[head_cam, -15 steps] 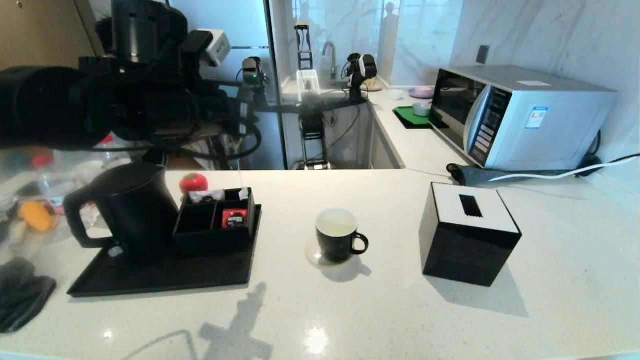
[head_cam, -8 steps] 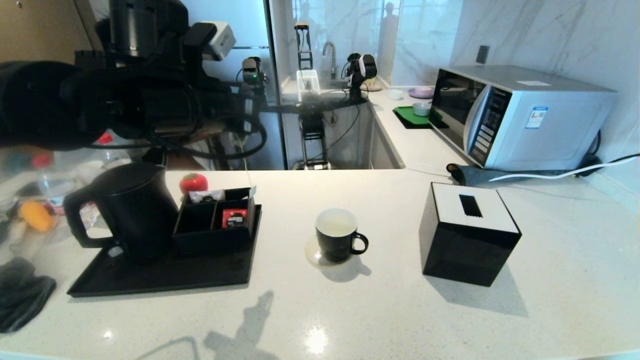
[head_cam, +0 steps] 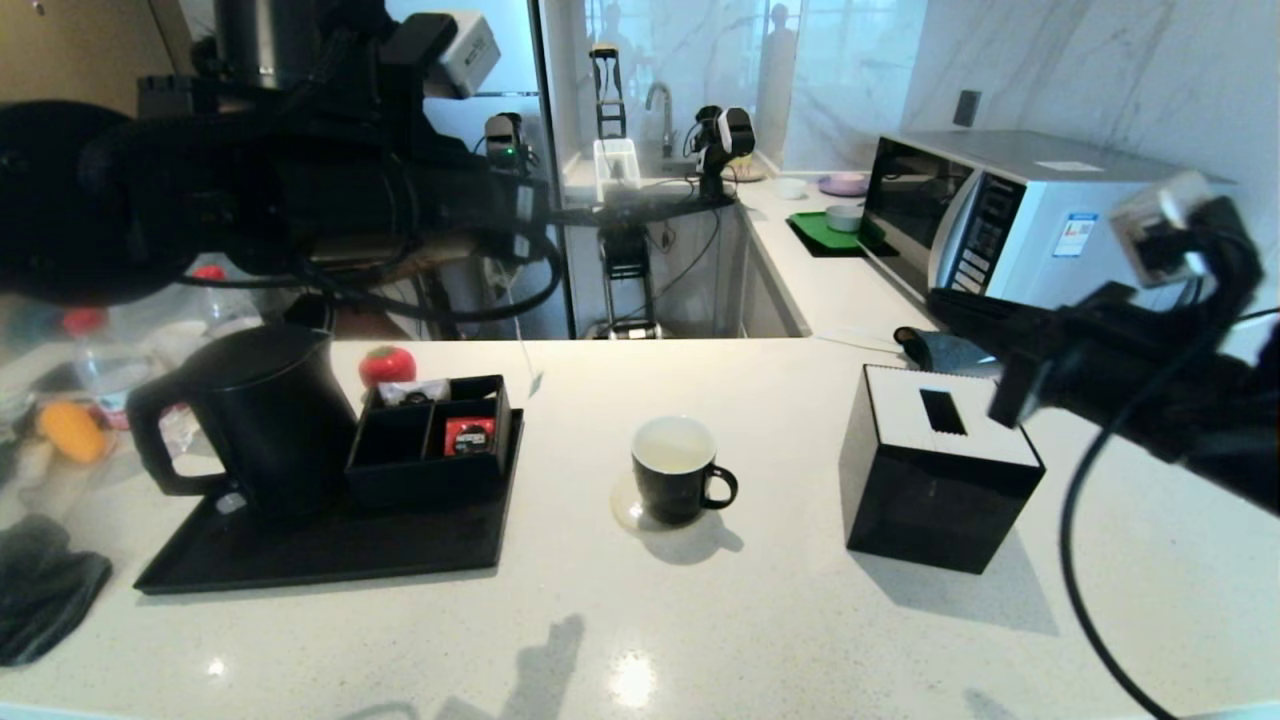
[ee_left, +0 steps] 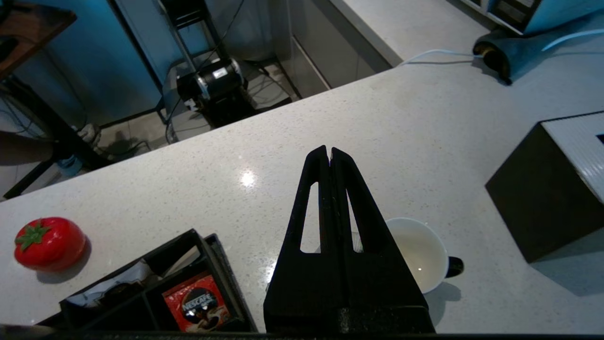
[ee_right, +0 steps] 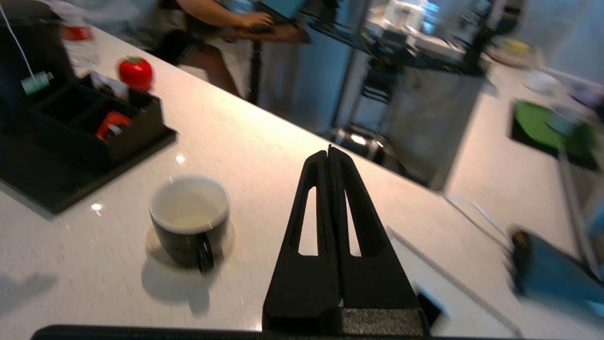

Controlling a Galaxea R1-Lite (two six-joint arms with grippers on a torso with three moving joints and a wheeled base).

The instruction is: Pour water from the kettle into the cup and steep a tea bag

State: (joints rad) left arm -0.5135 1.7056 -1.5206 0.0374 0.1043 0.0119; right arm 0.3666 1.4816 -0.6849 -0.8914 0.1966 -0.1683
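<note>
On speckled white counter (head_cam: 800,640), glossy black cup (head_cam: 675,470), matte black kettle (head_cam: 255,415), left gripper (ee_left: 329,153) pinching thin tea bag (head_cam: 536,381) string, right gripper (ee_right: 329,153) pressed together.

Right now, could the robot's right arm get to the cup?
Probably yes. The right gripper hangs above the tissue box, and only bare counter lies between it and the cup.

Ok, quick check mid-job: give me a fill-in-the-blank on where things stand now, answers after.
1. The kettle stands on the black ____.
2. The cup sits between the tray and the black ____ box.
3. The red sachet lies in the compartment ____.
4. The left end effector is ____.

Missing words: tray; tissue; box; shut
</note>
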